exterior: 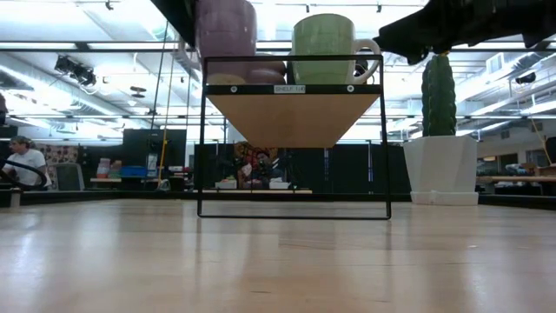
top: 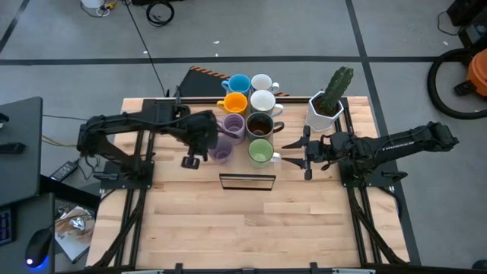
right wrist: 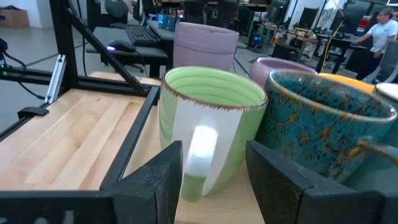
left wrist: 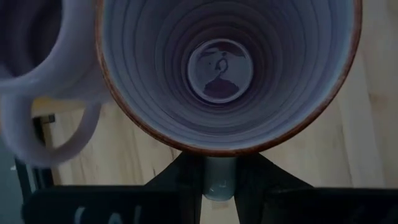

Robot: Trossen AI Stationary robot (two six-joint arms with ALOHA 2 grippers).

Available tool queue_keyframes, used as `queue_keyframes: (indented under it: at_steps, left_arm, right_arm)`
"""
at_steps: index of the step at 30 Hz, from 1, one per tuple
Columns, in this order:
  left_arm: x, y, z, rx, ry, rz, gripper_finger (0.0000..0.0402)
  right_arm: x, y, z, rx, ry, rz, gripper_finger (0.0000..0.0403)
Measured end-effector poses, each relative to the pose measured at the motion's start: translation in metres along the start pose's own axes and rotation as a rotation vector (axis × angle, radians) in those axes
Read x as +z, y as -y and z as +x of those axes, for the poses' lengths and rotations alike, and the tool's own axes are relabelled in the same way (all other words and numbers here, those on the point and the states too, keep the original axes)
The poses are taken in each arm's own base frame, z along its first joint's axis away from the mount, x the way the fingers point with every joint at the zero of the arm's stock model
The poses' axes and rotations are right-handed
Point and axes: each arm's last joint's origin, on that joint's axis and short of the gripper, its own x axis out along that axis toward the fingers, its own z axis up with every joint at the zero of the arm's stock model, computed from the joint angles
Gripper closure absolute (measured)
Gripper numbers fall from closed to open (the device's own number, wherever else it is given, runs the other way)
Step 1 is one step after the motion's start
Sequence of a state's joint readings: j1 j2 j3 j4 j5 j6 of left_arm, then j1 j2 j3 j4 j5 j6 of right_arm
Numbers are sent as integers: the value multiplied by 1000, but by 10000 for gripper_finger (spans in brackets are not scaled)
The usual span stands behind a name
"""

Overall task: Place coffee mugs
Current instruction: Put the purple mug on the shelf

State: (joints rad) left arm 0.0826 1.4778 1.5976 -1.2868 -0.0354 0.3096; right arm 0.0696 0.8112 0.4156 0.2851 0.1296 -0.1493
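A lavender mug (top: 221, 154) hangs a little above the left end of a raised wooden stand (exterior: 294, 113), with my left gripper (top: 207, 146) shut on it. The left wrist view looks down into this mug (left wrist: 221, 68). On the stand rest a second lavender mug (top: 232, 125), a green mug (top: 260, 152), a dark brown one (top: 259, 124), two white ones (top: 262, 100), an orange one (top: 234, 103) and a light blue one (top: 239, 84). My right gripper (top: 293, 148) is open. Its fingers stand on either side of the green mug's white handle (right wrist: 200, 146) without touching it. My left gripper pinches a narrow grey part (left wrist: 221, 180) on the outside of the lavender mug, just below its rim, between its two fingers; it looks like the handle. The fingers slant steeply down from the table's left side. The mug stays upright, mouth up, lifted clear of the stand.
A white pot with a green cactus (top: 326, 106) stands on the table right of the mugs, just behind my right gripper. The stand's black wire frame (exterior: 294, 213) rises from the table's middle. Bare wooden tabletop (top: 251, 228) lies toward the near edge.
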Motion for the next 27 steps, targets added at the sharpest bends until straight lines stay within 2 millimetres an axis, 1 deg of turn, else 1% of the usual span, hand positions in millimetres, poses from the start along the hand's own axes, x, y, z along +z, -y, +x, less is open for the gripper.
queue_keyframes:
  at_steps: [8, 15, 21, 27]
  left_arm:
    - [20, -4, 17, -49, 1, 18, 339]
    - [27, -6, 30, -63, -6, 17, 339]
    - [33, -7, 31, -44, 54, -16, 339]
    - [32, -7, 31, -46, 49, -70, 339]
  right_arm:
    - [-1, 1, 0, -31, -9, -18, 222]
    - [0, 1, 0, -31, -8, -19, 222]
    - [0, 1, 0, -29, -7, -26, 222]
    - [0, 1, 0, -26, -7, -26, 222]
